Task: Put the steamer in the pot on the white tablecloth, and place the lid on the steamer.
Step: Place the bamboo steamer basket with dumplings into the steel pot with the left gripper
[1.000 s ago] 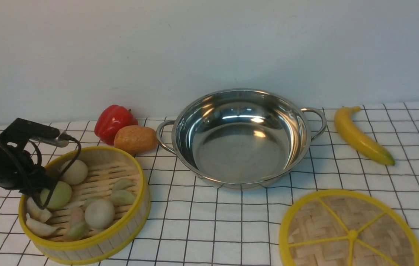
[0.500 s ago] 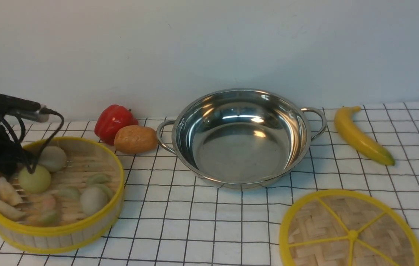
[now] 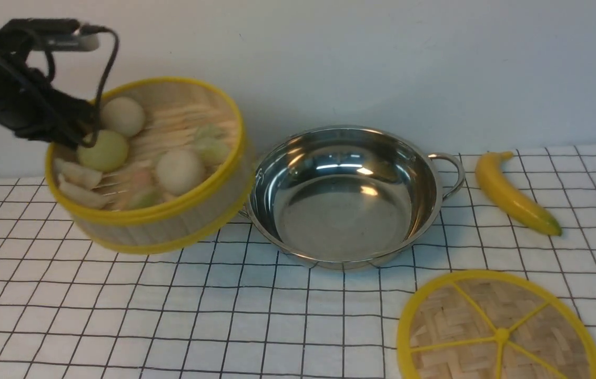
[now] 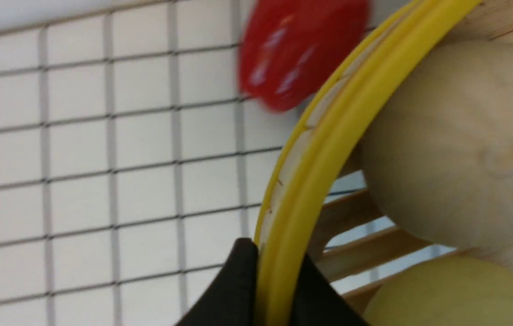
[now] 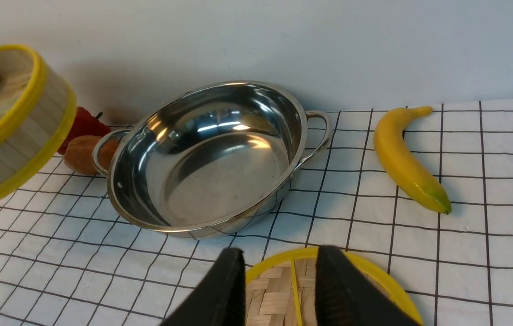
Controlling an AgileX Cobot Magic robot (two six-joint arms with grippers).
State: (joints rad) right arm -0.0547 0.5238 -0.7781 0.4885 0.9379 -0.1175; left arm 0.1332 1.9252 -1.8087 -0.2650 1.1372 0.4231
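Left end effector (image 4: 278, 271) is clamped tight on the steamer (image 3: 161, 223), one black finger on each side of the yellow top rim, at the basket's 10 o'clock edge. The steamer hangs in the air, clear of the white tablecloth (image 3: 224, 316), and tips toward the camera so the buns (image 3: 179, 169) inside are on show. It's at 9 o'clock from the pot (image 3: 345, 221), and in the front view its edge overlaps the pot's left handle. The pot stands on the cloth. The lid (image 3: 497, 326) lies flat at the pot's 5 o'clock. Right end effector (image 5: 279, 280) hovers in the air short of the lid with its jaws parted, gripping nothing. A banana (image 3: 513, 195) lies at the pot's 3 o'clock.
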